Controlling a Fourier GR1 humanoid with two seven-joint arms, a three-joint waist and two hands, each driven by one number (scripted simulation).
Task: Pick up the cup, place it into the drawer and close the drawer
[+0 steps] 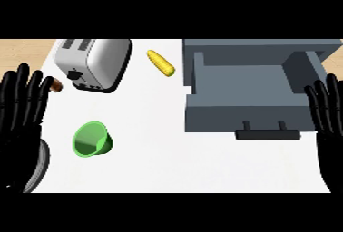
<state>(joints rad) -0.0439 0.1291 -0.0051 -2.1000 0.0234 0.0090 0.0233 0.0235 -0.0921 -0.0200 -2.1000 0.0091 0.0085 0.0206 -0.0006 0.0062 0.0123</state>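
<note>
A green cup (92, 139) lies on the white counter at the lower left, its mouth facing toward me. The grey drawer (244, 115) stands pulled out at the right, its inside bare, with a dark handle (267, 134) on its front. My left hand (20, 118) is at the left edge, fingers straight and pointing up, a short way left of the cup. At the right edge my right hand (330, 118) is likewise open with fingers up, just beside the drawer's right side. Neither hand holds anything.
A silver toaster (92, 63) stands at the back left. A yellow corn cob (161, 62) lies between the toaster and the drawer cabinet (261, 47). A small brown object (56, 84) peeks out by my left fingers. A wooden floor strip (23, 52) shows beyond the counter's left edge.
</note>
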